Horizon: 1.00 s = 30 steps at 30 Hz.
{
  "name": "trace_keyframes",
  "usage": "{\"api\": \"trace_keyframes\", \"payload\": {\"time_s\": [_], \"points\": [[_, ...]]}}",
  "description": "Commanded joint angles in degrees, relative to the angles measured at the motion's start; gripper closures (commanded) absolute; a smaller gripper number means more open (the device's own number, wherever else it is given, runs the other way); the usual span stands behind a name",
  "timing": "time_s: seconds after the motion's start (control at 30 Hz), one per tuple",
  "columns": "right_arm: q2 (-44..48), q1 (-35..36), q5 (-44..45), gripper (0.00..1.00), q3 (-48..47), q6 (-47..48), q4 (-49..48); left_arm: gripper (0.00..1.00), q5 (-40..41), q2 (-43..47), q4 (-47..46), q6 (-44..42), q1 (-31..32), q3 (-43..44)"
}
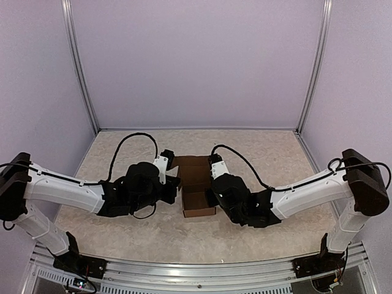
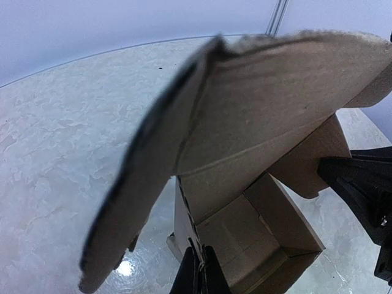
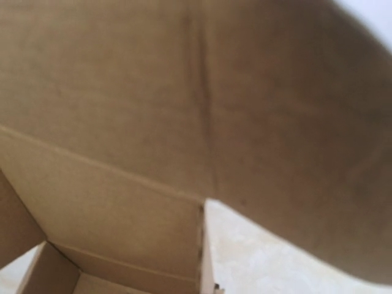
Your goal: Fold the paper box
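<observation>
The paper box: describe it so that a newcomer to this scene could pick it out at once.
On the pale mottled table, look midway between the left arm and the right arm. There sits the paper box: a small open cardboard tray with a lid flap raised behind it, the only brown thing in view.

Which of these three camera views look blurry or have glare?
Top view: sharp and evenly lit. Left wrist view: the box flap's near edge is blurred, with a small glare spot on the table. Right wrist view: cardboard fills the frame, soft and out of focus.
</observation>
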<state>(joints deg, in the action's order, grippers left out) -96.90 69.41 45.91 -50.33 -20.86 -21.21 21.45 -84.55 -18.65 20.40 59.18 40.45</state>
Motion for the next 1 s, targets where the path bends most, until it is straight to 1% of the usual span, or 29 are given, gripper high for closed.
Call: {"api": "trace_keyframes", "payload": {"time_s": [0.0, 0.47, 0.67, 0.97], "points": [[-1.4, 1.8, 0.0, 1.0, -1.7, -3.2, -1.9, 1.0, -2.7, -3.4, 0.2, 2.4, 1.1, 2.8], [-4.1, 2.1, 2.5, 1.0, -1.6, -10.2, -1.1, 1.0, -1.5, -7.9, -0.2, 6.0, 2.2, 4.7], [-4.7, 2.3, 2.8, 1.0, -1.5, -14.0, -0.5, 1.0, -1.0, -8.7, -0.1, 7.0, 3.3, 4.7], [-4.6, 2.6, 2.7, 1.0, -1.1, -16.9, 0.3, 1.0, 0.1, -9.2, -0.4, 7.6, 4.6, 4.0]]}}
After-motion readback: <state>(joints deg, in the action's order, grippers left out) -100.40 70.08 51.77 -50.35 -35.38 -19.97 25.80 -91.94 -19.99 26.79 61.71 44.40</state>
